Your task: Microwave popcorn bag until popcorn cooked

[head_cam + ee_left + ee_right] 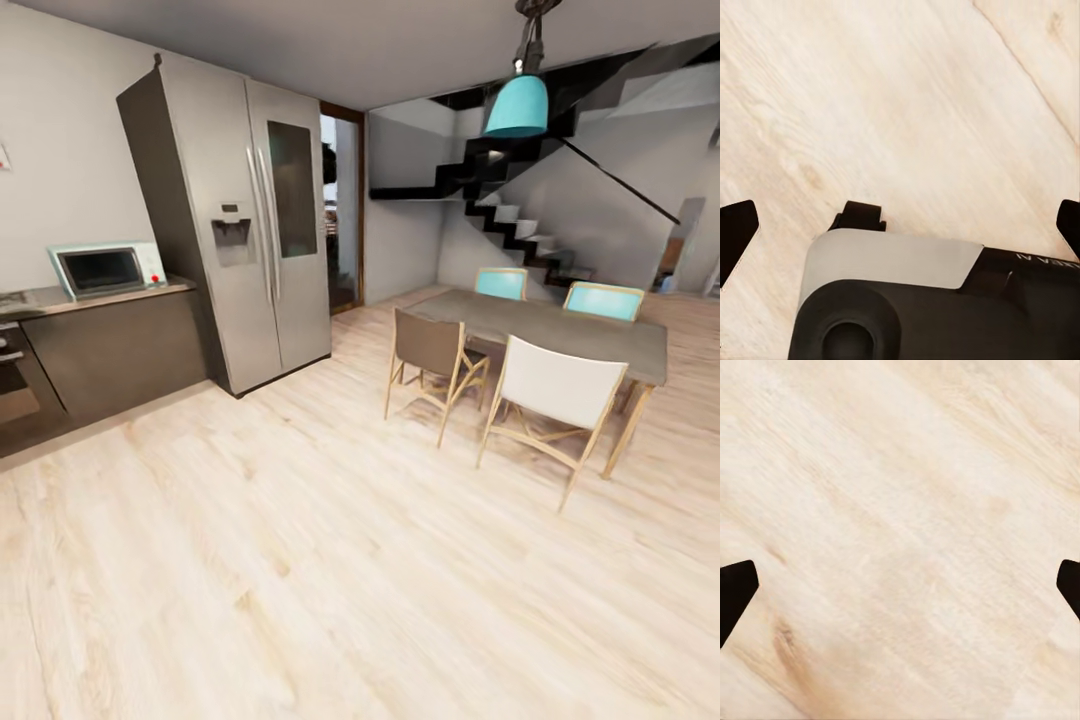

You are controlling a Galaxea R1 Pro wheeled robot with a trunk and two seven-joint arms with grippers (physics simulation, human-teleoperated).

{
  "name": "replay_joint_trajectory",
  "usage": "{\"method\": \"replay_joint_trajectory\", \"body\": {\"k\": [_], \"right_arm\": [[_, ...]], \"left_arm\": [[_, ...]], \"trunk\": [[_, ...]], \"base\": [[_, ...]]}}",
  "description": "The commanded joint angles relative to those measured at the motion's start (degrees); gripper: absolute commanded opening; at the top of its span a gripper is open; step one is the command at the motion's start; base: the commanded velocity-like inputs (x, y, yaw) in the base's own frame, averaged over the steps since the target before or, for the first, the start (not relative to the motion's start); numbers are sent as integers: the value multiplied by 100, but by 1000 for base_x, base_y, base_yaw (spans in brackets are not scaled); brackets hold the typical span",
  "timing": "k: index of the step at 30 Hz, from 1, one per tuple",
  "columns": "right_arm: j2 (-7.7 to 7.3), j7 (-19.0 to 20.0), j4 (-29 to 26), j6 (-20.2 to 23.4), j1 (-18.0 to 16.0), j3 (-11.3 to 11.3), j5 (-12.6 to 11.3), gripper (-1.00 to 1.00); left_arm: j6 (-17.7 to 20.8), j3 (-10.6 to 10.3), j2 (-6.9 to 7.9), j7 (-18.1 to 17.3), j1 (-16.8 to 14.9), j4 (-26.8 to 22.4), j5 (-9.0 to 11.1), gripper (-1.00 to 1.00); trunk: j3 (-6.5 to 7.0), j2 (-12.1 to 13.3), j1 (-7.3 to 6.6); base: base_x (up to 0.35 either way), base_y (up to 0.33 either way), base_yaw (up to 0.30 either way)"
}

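The pale blue microwave (105, 268) stands with its door closed on the grey countertop (60, 298) at the far left of the head view, beside the fridge. The popcorn bag and the popcorn are out of view. My left gripper (902, 225) is open, its dark fingertips (735, 232) wide apart over the light wood floor, with part of my own grey and black body (907, 300) beneath it. My right gripper (902, 587) is open too, above bare floorboards, holding nothing.
A tall steel fridge (240, 220) stands right of the counter, with a dark oven front (15, 385) at the left edge. A dining table (570, 330) with several chairs (550, 390) fills the right. A teal lamp (517, 105) hangs above, stairs (510, 215) behind. Open wood floor (300, 560) lies ahead.
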Motion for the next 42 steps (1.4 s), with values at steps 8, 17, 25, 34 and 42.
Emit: {"method": "replay_joint_trajectory", "body": {"k": [8, 17, 25, 34, 42], "right_arm": [[39, -97, 7, -15, -2, 11, 5, 100], [40, -103, 6, -15, -2, 12, 5, 100], [345, -109, 11, -15, -2, 43, 0, 100], [340, -103, 11, -15, 2, 64, 13, 100], [353, -103, 11, -15, 0, 73, 14, 100]], "left_arm": [[-18, 15, -7, -4, -5, 5, 7, 100], [-18, 20, -5, -4, -5, 5, 7, 100], [-18, 17, -6, -4, -5, 5, 7, 100], [-18, 23, -2, -4, -5, 4, 7, 100], [-18, 25, 1, -4, -5, 5, 15, 100]], "trunk": [[-62, -2, 3], [-126, -2, 3], [-164, -2, 3], [-164, -2, 3], [-174, -2, 3]], "base": [[343, 66, 183], [343, 2, 183], [343, 0, 217], [343, 0, 91], [343, 0, 135]]}}
